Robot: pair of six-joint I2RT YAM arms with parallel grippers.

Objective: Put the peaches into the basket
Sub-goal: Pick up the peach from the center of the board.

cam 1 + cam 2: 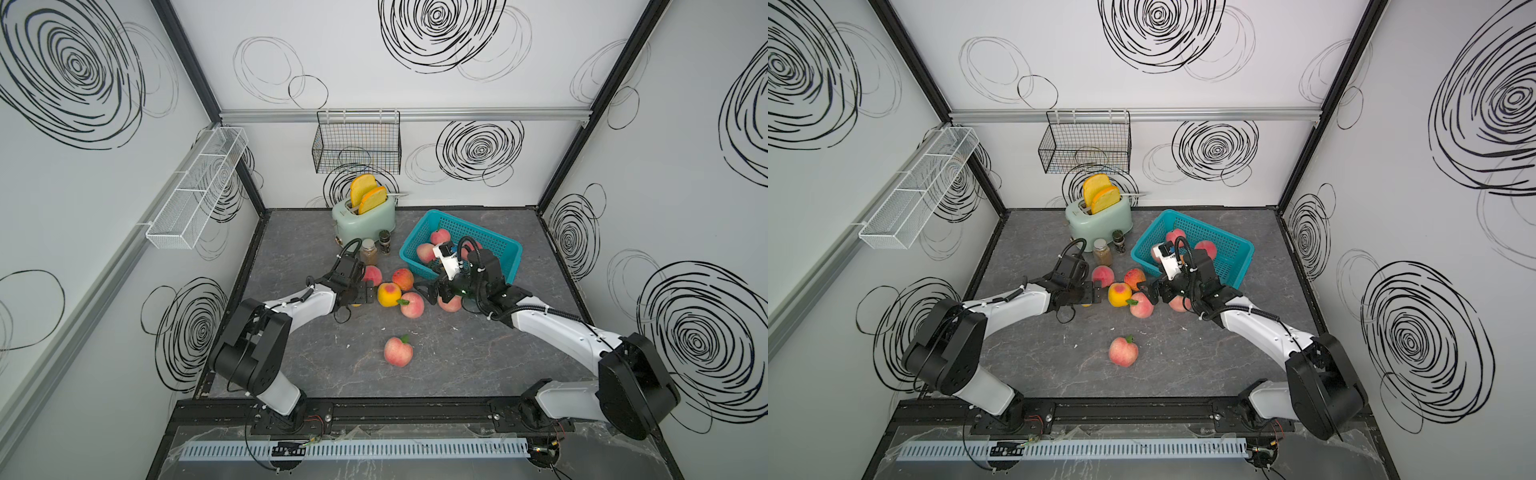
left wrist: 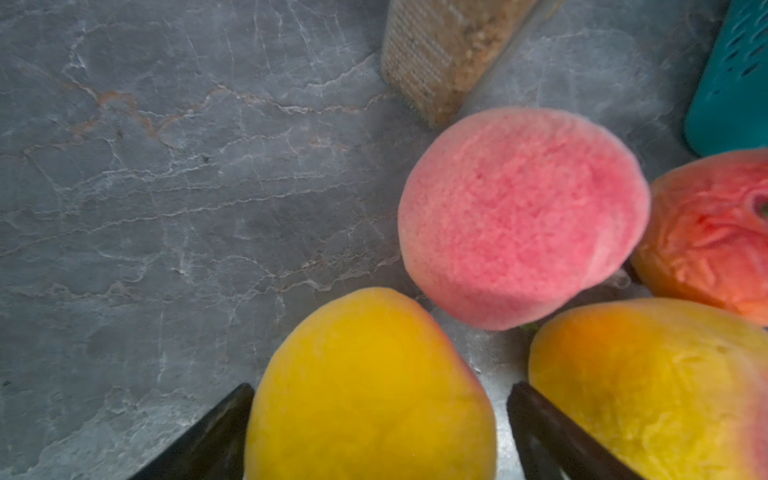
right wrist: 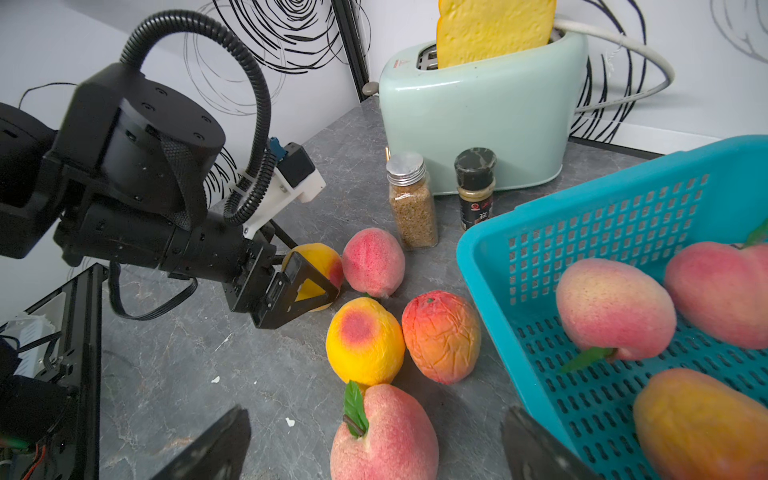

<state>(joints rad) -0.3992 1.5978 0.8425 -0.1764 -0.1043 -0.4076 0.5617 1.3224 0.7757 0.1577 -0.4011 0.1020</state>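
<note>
Left gripper (image 2: 376, 392), jaws apart, straddles a yellow peach (image 3: 318, 254) on the tabletop (image 3: 208, 365) left of the basket (image 3: 482, 266). Right gripper (image 3: 378, 415), also apart, hovers by a pink peach (image 3: 390, 444) at the basket's near-left corner; four peaches (image 3: 615, 307) lie inside.

On my screen the basket (image 1: 469, 232), right of centre, is teal-blue with slotted sides. I see a pink-red peach (image 1: 398, 351) with a green leaf at lower centre. Mid-frame, a yellow peach (image 1: 389, 294) has a red blotch, with an orange-red peach (image 1: 403, 279) beside it. The toaster (image 1: 365, 222) is mint, its toast (image 1: 360, 188) yellow and orange-crusted. The table (image 1: 324, 374) is grey veined marble; the walls (image 1: 332, 41) are white with black scribbled swirls.
</note>
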